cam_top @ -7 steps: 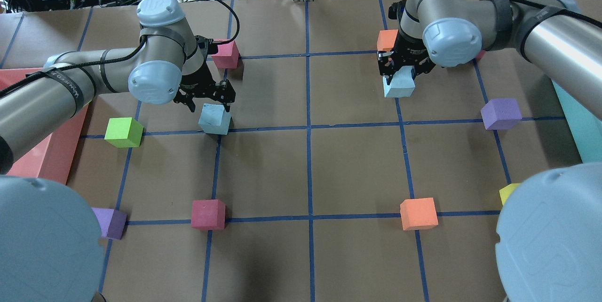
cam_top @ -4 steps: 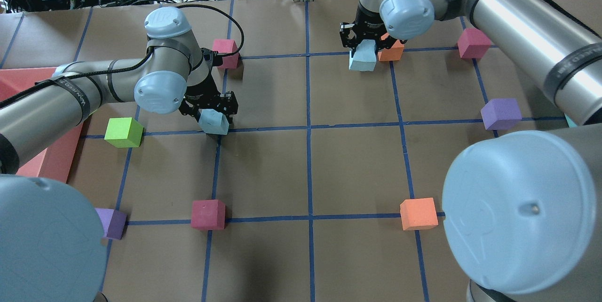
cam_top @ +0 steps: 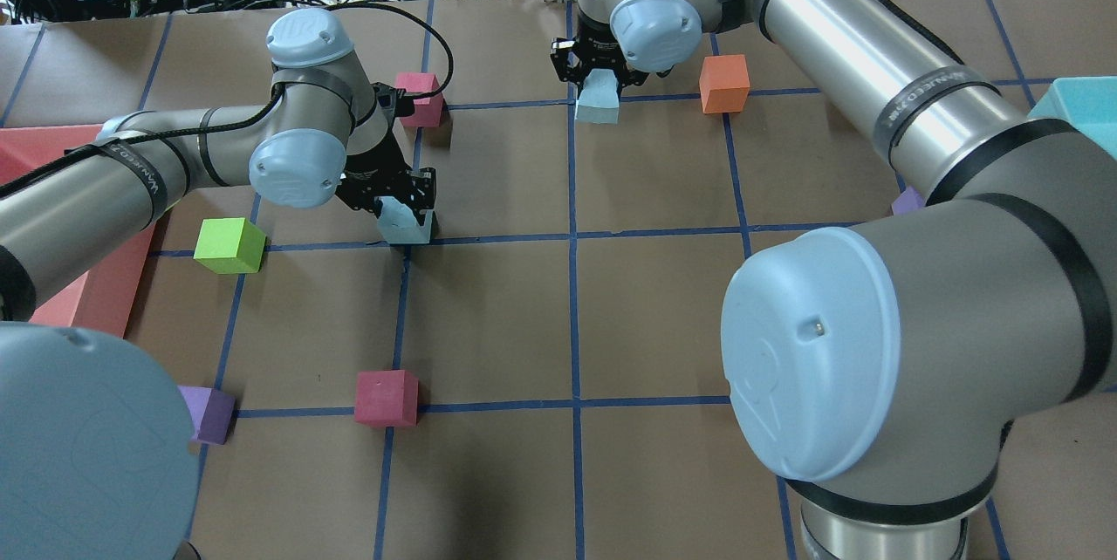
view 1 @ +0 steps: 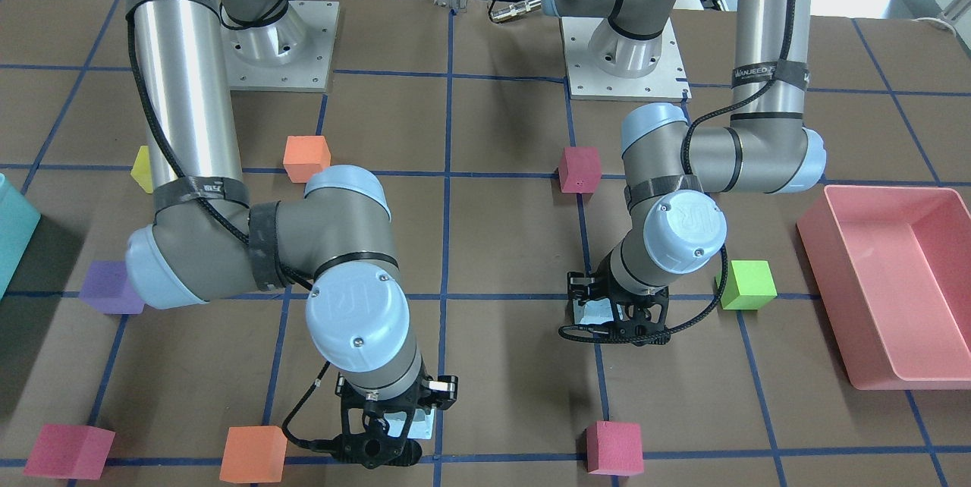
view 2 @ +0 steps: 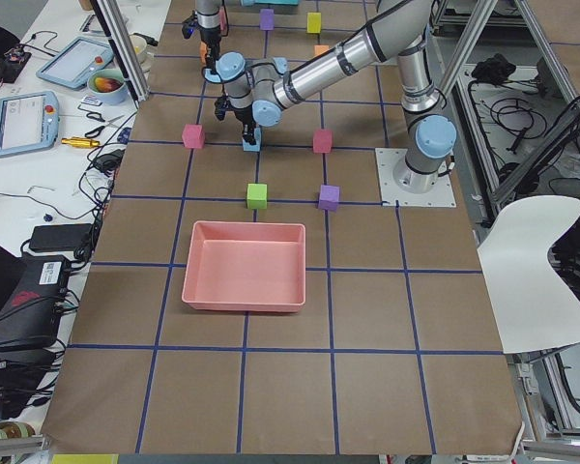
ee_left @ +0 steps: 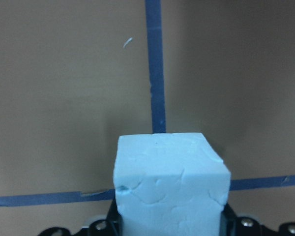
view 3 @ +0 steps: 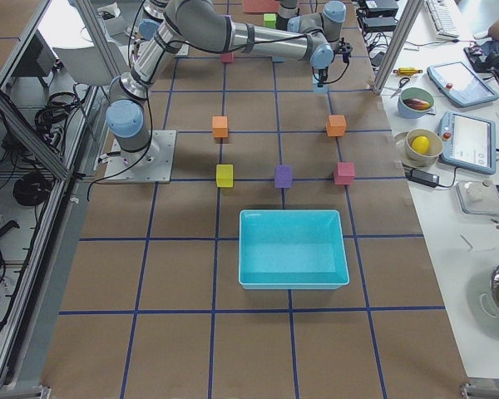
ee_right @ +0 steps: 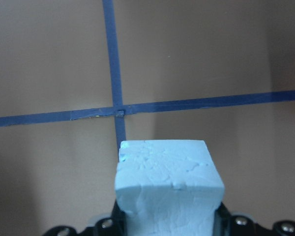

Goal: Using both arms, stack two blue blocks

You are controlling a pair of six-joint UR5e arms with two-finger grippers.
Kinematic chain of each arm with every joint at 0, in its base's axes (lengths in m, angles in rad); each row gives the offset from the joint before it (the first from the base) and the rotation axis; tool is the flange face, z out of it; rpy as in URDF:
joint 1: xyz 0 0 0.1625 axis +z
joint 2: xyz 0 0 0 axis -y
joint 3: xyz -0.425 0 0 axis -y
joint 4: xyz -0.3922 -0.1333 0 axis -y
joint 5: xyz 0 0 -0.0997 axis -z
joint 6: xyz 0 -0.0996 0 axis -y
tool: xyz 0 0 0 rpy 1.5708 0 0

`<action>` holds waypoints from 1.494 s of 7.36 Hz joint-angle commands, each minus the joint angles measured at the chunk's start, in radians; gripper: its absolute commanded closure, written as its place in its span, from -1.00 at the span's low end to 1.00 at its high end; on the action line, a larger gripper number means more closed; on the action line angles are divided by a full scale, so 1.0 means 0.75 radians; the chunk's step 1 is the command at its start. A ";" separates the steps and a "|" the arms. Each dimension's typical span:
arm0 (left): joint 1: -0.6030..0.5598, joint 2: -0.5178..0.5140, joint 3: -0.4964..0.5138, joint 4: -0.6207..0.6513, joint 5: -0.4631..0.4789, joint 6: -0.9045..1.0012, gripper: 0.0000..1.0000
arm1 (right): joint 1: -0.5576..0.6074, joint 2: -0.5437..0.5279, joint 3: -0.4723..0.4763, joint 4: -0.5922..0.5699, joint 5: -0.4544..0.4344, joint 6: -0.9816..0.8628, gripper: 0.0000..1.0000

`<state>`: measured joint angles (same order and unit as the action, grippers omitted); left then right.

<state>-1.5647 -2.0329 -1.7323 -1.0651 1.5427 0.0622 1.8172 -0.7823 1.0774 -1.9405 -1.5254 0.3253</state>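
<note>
My left gripper [cam_top: 403, 204] is down on one pale blue block [cam_top: 405, 227] at a tape crossing left of centre, and its jaws press both sides of the block. The left wrist view shows that block [ee_left: 169, 184] held between the jaws. My right gripper [cam_top: 599, 78] is shut on the other blue block [cam_top: 598, 104] and holds it above the centre tape line near the table's far edge. That block fills the lower part of the right wrist view [ee_right: 168, 187], over a tape crossing. In the front-facing view the left-held block [view 1: 596, 312] and the right-held block [view 1: 425, 423] only peek out.
A green cube [cam_top: 229, 246] lies left of the left gripper and a crimson cube [cam_top: 422, 97] lies behind it. An orange cube [cam_top: 724, 84] lies right of the right gripper. Another crimson cube [cam_top: 386, 398], a purple cube [cam_top: 209, 413], a pink tray [view 1: 887, 366] and a teal bin [cam_top: 1078, 102] are also in view.
The right arm has carried its blue block left, to the centre line at the far edge. The left gripper has come down over its blue block and closed on it.
</note>
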 commanded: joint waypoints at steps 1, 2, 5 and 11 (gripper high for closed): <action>0.000 0.000 0.035 0.007 0.001 -0.009 1.00 | 0.029 0.073 -0.064 -0.002 0.001 0.008 1.00; 0.000 0.017 0.054 0.005 -0.007 -0.009 1.00 | 0.029 0.088 -0.093 -0.004 0.033 0.008 1.00; 0.000 -0.006 0.166 -0.022 -0.059 -0.015 0.99 | 0.029 0.137 -0.126 -0.002 0.042 0.010 0.83; -0.002 -0.075 0.450 -0.255 -0.065 -0.018 0.96 | 0.029 0.145 -0.130 0.000 0.044 0.014 -1.00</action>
<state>-1.5660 -2.0743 -1.4401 -1.2219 1.4944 0.0491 1.8393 -0.6689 0.9818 -1.9422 -1.4938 0.3357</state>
